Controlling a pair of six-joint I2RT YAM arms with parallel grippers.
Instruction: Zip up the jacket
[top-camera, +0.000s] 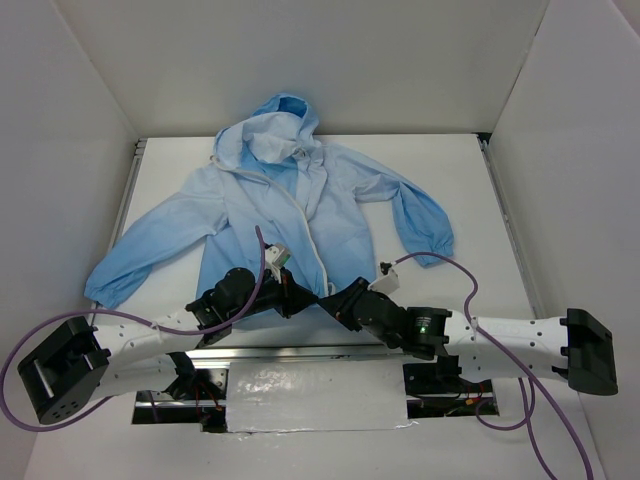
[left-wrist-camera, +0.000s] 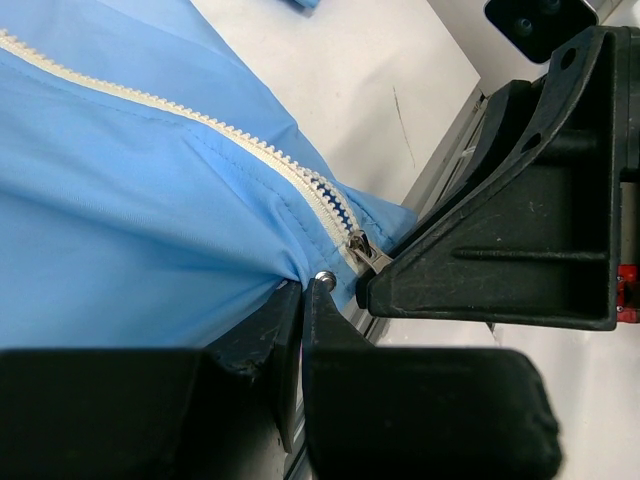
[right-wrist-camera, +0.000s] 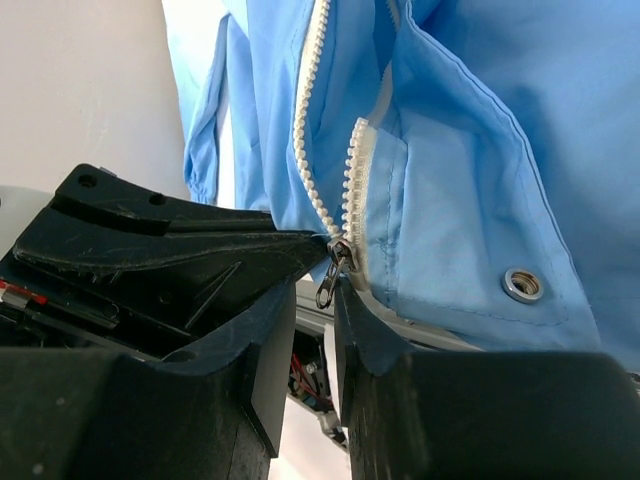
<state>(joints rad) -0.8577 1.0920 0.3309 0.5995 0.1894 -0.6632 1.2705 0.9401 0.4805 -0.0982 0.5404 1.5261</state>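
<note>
Lighting: bright, even and diffuse, from above.
Top view: white walls (top-camera: 90, 120) and table (top-camera: 450, 180) near washout; faint soft shadows under the jacket (top-camera: 300, 200); mild glare on the silver sheet (top-camera: 310, 395) at the near edge. Wrist views: left gripper (left-wrist-camera: 303, 290) and right gripper (right-wrist-camera: 318, 300) dark, low detail, soft near the lens; zipper teeth (left-wrist-camera: 250, 150) sharp; far background slightly blurred.

White panels (top-camera: 300, 60) walled the white table (top-camera: 470, 200) at nine, twelve and three o'clock; a silver foil patch (top-camera: 315, 395) lay at six.
</note>
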